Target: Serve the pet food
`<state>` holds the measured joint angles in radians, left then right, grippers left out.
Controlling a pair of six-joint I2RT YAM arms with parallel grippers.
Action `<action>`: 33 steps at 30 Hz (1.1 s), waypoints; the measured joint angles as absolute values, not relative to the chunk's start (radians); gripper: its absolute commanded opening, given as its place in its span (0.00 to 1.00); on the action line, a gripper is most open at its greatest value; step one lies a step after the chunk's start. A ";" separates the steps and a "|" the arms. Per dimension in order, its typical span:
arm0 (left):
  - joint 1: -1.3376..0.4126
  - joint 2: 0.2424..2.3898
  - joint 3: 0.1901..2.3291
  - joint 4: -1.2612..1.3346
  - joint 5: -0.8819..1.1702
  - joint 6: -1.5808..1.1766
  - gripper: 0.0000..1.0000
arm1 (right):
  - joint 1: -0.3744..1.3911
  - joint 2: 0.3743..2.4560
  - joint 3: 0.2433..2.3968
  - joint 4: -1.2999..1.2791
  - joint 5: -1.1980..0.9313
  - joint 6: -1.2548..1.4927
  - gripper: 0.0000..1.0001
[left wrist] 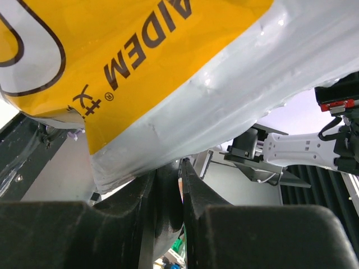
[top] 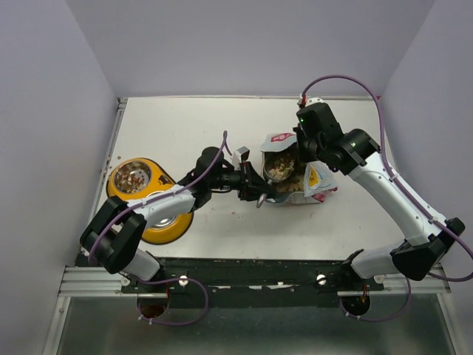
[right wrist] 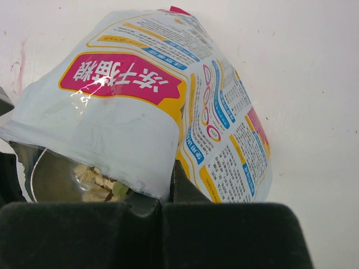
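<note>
Closest to the right wrist's lens, the right gripper (right wrist: 165, 193) is clenched on the torn rim of the bag (right wrist: 134, 112), the thin film pinched between its dark fingers. Just inside that mouth sits the kibble (right wrist: 95, 182), pale tan and brown chunks heaped in a shiny metal scoop. Seen from above, the kibble fills the open mouth, and the bag stands on the table (top: 185, 126) a little right of centre, with its mouth up. The left gripper (left wrist: 171, 185) has come in from the other side and sits right at the bag's left edge. From its own camera the yellow-and-white wall of the bag looms over the fingers, which stand nearly together. They pinch the handle of the scoop. Past the bag in that view a white link of the right arm (left wrist: 297, 148) shows. Well off to the left, near the table's edge, stands the yellow feeder (top: 159, 233). Its far bowl holds a speckled heap, and its near bowl is partly hidden under the left arm.
</note>
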<state>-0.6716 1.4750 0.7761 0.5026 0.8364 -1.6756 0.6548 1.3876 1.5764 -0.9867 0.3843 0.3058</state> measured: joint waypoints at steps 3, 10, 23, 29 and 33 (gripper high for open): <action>-0.672 1.475 0.780 0.504 0.838 -1.691 0.00 | 0.653 1.388 1.576 -0.987 0.385 0.305 0.01; -0.676 1.447 0.728 0.557 0.841 -1.726 0.00 | 0.652 1.388 1.578 -0.989 0.385 0.301 0.01; -0.681 1.391 0.720 0.543 0.866 -1.750 0.00 | 0.645 1.388 1.581 -0.989 0.387 0.293 0.01; -0.681 1.287 0.746 0.330 0.898 -1.633 0.00 | 0.642 1.412 1.613 -1.001 0.386 0.286 0.01; -0.681 1.230 0.739 0.266 0.907 -1.603 0.00 | 0.639 1.427 1.636 -1.017 0.386 0.280 0.01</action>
